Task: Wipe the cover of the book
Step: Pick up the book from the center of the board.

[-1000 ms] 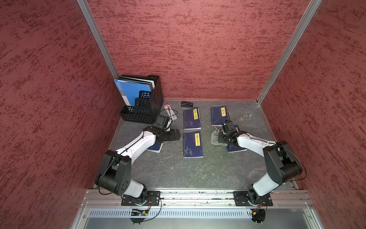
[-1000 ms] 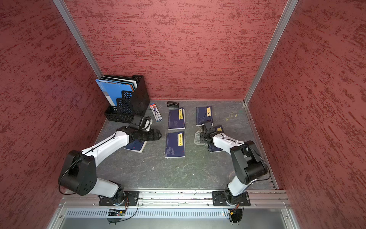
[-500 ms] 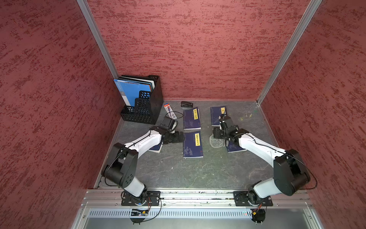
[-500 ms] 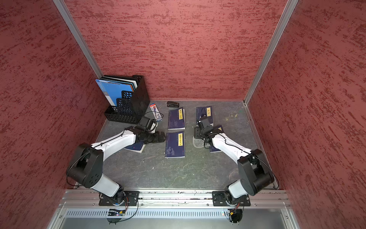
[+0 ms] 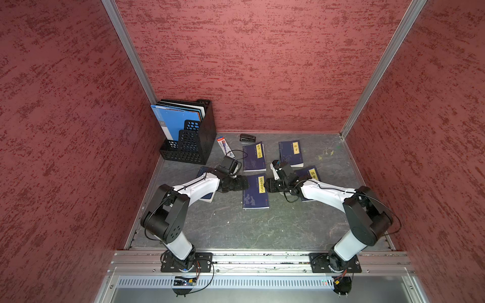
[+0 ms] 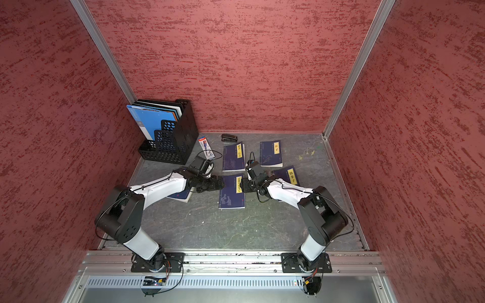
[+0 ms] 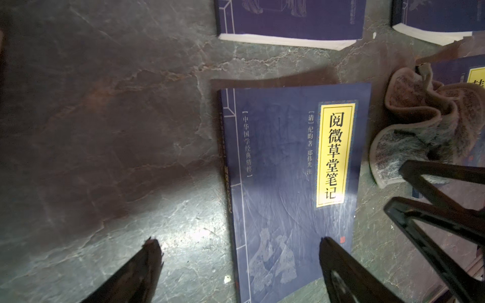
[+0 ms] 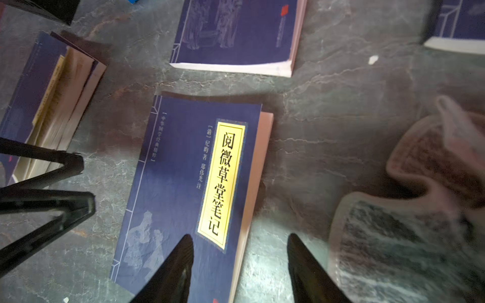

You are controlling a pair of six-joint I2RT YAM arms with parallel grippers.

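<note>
The book (image 5: 256,192) is dark blue with a yellow title label and lies flat in the middle of the table, seen in both top views (image 6: 232,192). My left gripper (image 5: 246,183) is open at the book's spine side. In the left wrist view (image 7: 238,242) one finger hangs over the cover (image 7: 288,183) and the other over bare table. My right gripper (image 5: 265,185) is open at the opposite edge, astride the page edge (image 8: 240,237). A crumpled grey-brown cloth (image 8: 420,210) lies loose on the table beside the right gripper, and shows in the left wrist view too (image 7: 420,131).
Similar blue books lie around: two at the back (image 5: 254,157) (image 5: 291,154), one under the right arm (image 5: 312,174), one under the left arm (image 5: 207,195). A black file rack (image 5: 187,136) stands back left, with a pen pack (image 5: 223,145) and stapler (image 5: 247,138) beside it. Red walls enclose the table.
Both grippers have moved inward to the middle book. The right one has come away from the cloth, which stays on the table, and its jaws are about as wide as before.
</note>
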